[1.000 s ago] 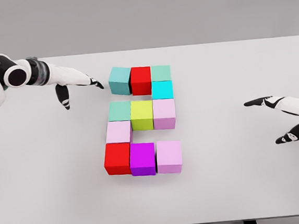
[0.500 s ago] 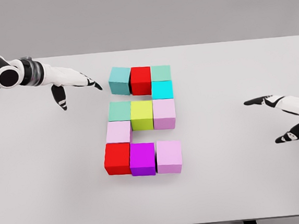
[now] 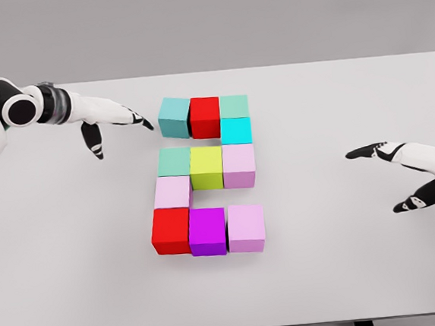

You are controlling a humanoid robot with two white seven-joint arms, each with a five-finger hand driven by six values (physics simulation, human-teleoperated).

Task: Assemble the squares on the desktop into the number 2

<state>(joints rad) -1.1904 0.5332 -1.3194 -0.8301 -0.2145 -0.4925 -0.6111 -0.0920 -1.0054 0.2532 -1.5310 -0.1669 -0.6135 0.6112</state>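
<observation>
Coloured cubes sit packed together mid-table in the shape of a 2. The top row holds a teal cube [image 3: 174, 116], a red cube [image 3: 205, 117] and a pale green cube [image 3: 234, 106], with a cyan cube [image 3: 235, 131] below its right end. The middle row is a mint cube [image 3: 174, 161], a yellow-green cube [image 3: 206, 168] and a pink cube [image 3: 239, 166]. A pale pink cube [image 3: 173, 191] leads down to a red cube [image 3: 171, 230], a magenta cube [image 3: 207, 231] and a pink cube [image 3: 246, 227]. My left hand [image 3: 115, 126] hovers open just left of the teal cube. My right hand [image 3: 390, 174] is open, far right.
The white table [image 3: 73, 259] stretches wide around the cubes, with its front edge low in the picture and its far edge against a grey wall.
My right hand has slid a little to the left, toward the cubes. My left hand dipped back and returned near the teal cube. The cubes have not moved.
</observation>
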